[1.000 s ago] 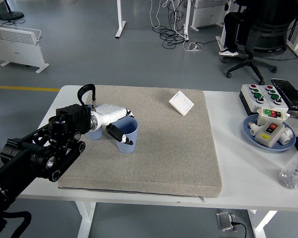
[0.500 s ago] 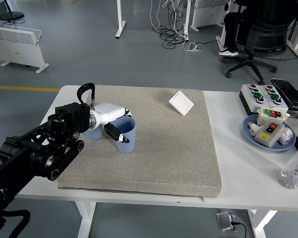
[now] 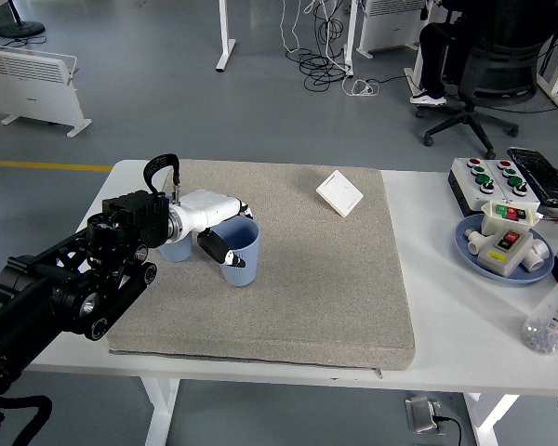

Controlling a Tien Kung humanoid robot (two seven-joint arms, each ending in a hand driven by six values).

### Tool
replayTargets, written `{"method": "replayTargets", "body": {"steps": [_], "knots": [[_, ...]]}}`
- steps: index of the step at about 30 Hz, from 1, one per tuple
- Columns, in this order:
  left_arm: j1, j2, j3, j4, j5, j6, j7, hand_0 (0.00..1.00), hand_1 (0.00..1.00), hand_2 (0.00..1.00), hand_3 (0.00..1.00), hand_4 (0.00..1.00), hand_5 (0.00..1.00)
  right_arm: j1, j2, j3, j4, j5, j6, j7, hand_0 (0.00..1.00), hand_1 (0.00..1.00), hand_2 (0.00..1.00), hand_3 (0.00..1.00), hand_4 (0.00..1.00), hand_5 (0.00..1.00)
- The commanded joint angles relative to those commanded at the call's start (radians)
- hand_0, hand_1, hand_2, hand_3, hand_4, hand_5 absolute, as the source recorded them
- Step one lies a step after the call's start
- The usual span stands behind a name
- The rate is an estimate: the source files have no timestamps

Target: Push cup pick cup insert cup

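Blue cup [image 3: 242,253] stands upright on the grey mat [image 3: 335,279], left side. Left hand [image 3: 214,223] grasps its rim; a second cup [image 3: 174,249] appears partly hidden behind it.

The grey mat [image 3: 288,269] lies bare from its centre out to 3 and 6 o'clock — open passage for a hand. At 9 o'clock the left hand [image 3: 214,228] and its black arm [image 3: 70,293] crowd around the blue cup [image 3: 238,253], with a second cup [image 3: 175,247] just behind it. A white switch plate [image 3: 339,192] sits at 1 o'clock. Off the mat at 3 o'clock, a button box [image 3: 493,179], a blue plate [image 3: 502,246] of parts and a bottle [image 3: 553,321] block the table's [image 3: 446,316] right edge.
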Motion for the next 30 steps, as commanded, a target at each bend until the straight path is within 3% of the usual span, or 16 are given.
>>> {"method": "replayTargets", "body": {"steps": [10, 16, 20, 25, 30], "knots": [[-0.009, 0.047, -0.036, -0.149, -0.040, -0.091, 0.063, 0.409, 0.516, 0.497, 0.545, 0.526, 0.002, -0.004, 0.002, 0.004, 0.000, 0.002, 0.000, 0.000, 0.757, 0.638, 0.672, 0.561, 0.086, 0.477], [-0.051, 0.102, -0.060, -0.226, -0.067, -0.148, 0.098, 0.420, 0.515, 0.497, 0.539, 0.530, 0.002, -0.012, 0.003, 0.007, 0.000, 0.004, 0.000, -0.001, 0.757, 0.638, 0.672, 0.561, 0.086, 0.478], [-0.085, 0.127, -0.069, -0.222, -0.056, -0.163, 0.104, 0.420, 0.515, 0.497, 0.539, 0.530, 0.002, -0.016, 0.003, 0.009, 0.000, 0.004, -0.001, -0.002, 0.757, 0.638, 0.672, 0.561, 0.086, 0.478], [-0.132, 0.164, -0.078, -0.175, -0.015, -0.174, 0.096, 0.424, 0.519, 0.500, 0.543, 0.536, 0.002, -0.022, 0.002, 0.008, 0.000, 0.008, -0.002, -0.002, 0.758, 0.638, 0.672, 0.561, 0.086, 0.480], [-0.154, 0.173, -0.078, -0.116, 0.034, -0.177, 0.080, 0.437, 0.532, 0.517, 0.551, 0.553, 0.002, -0.027, 0.002, 0.008, 0.000, 0.010, -0.002, -0.003, 0.758, 0.638, 0.672, 0.562, 0.086, 0.483]]}}
